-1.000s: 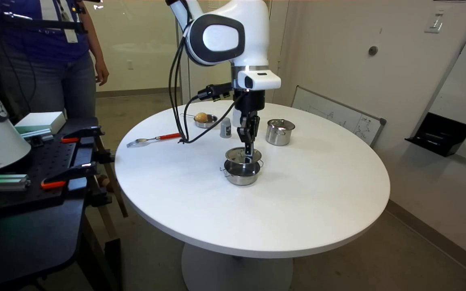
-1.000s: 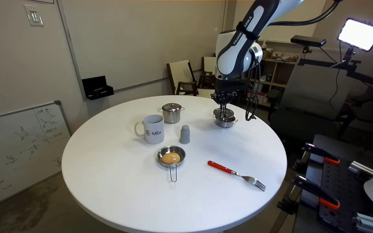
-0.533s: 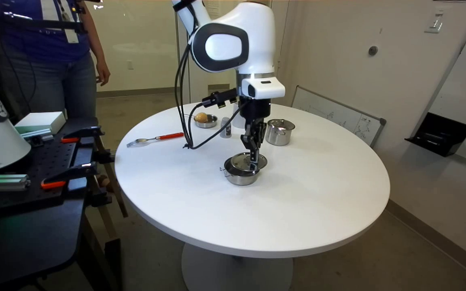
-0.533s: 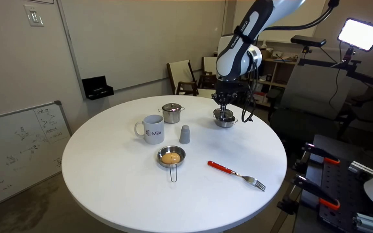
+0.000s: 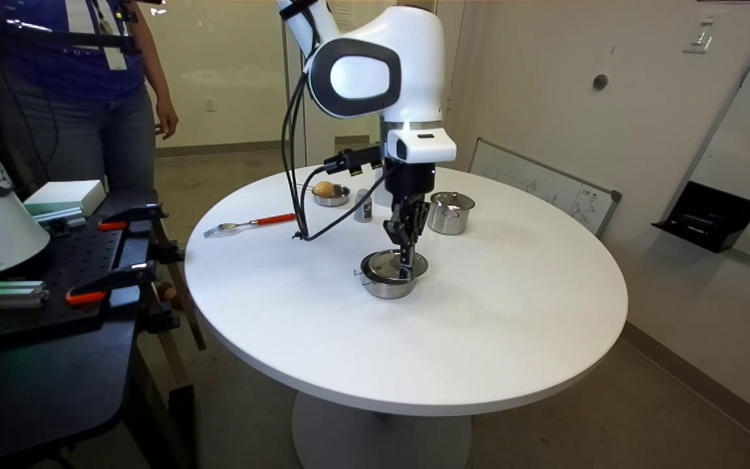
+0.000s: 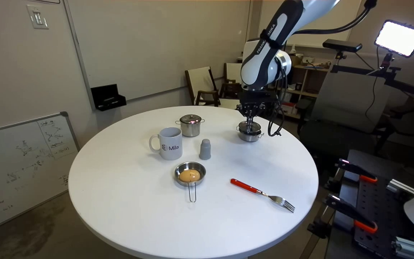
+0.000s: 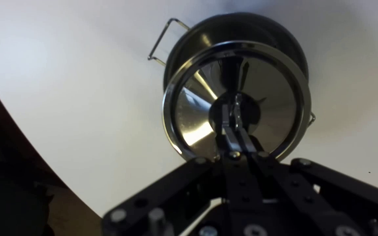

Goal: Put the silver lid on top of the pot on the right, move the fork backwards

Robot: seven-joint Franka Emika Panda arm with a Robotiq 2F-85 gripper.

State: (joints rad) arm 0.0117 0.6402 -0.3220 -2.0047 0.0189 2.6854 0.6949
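The silver lid (image 7: 274,108) is held over the low silver pot (image 7: 241,24). My gripper (image 7: 231,114) is shut on the lid's centre knob. In the wrist view the lid sits off-centre, and a crescent of the pot's dark inside shows beyond it. In both exterior views the lid (image 5: 385,266) (image 6: 243,126) is at or just above the rim of the pot (image 5: 387,288) (image 6: 249,138); I cannot tell whether it touches. The fork (image 6: 244,185) lies on the table with its red handle pointing inward and its tines near the edge; it also shows in an exterior view (image 5: 273,220).
A taller lidded pot (image 6: 190,128), a whitish mug (image 6: 171,144), a grey shaker (image 6: 205,149) and a small pan (image 6: 176,178) holding an egg stand on the round white table (image 6: 138,216). The arm's cables hang near the fork's handle in an exterior view.
My gripper has lowered with the lid towards the pot. In an exterior view it first shifted right, then slightly back left. The lid now covers more of the pot's opening. The fork has not moved.
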